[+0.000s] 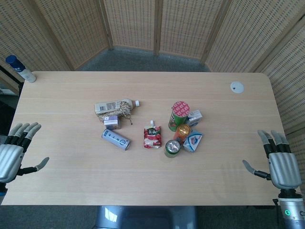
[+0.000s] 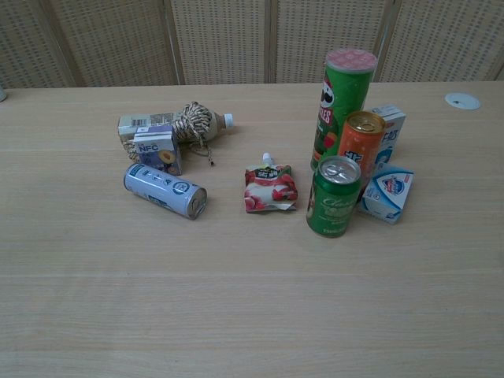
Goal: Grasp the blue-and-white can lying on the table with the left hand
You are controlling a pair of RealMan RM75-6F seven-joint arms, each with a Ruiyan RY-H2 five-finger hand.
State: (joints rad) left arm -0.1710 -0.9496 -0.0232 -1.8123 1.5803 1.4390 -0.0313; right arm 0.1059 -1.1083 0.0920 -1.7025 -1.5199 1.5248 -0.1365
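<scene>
Blue-and-white can (image 2: 165,190) lies beside a small NFC carton (image 2: 157,151); left hand (image 1: 13,152) and right hand (image 1: 279,161) spread, empty.

The small purple-and-white carton (image 2: 156,151) leaning beside the twine-wrapped bottle is showing the letters "NFC" on its front. The tall green cylindrical crisp tube (image 2: 340,106) with the pink lid is carrying the Pringles logo, partly hidden behind the orange can. Print on the other cans, the pouch and the cartons is showing too small to read.
</scene>
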